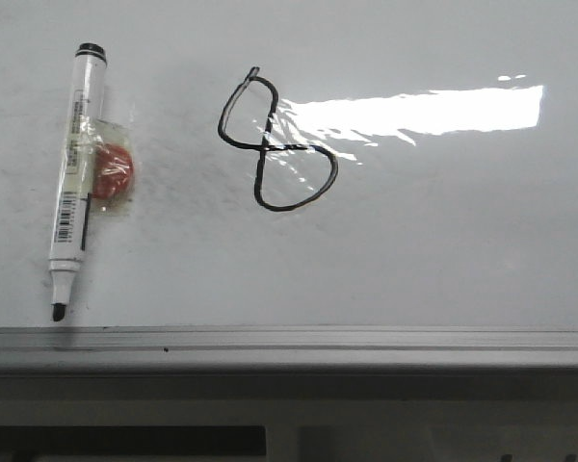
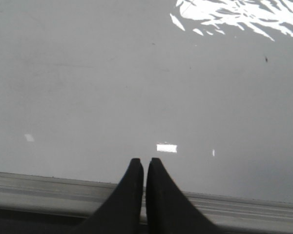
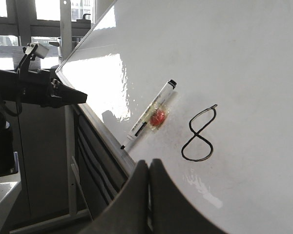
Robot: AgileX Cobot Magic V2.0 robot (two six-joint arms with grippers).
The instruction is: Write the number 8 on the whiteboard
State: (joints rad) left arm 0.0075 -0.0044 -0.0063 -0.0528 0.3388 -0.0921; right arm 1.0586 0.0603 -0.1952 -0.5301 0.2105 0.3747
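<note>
A black hand-drawn number 8 (image 1: 275,141) stands on the whiteboard (image 1: 443,241), near its middle; the right wrist view shows the number 8 (image 3: 200,134) too. A white marker (image 1: 74,173) lies uncapped at the left, its tip toward the board's front edge, with a red lump (image 1: 114,169) taped to its side. The marker (image 3: 147,122) lies free of both grippers. My left gripper (image 2: 145,163) is shut and empty over the board's front edge. My right gripper (image 3: 149,164) is shut and empty, back from the board's edge. Neither gripper shows in the front view.
The grey metal frame (image 1: 289,345) runs along the board's near edge. Bright window glare (image 1: 424,111) lies to the right of the figure. Seen from the right wrist, the left arm (image 3: 39,90) reaches in beyond the board's corner, with windows behind.
</note>
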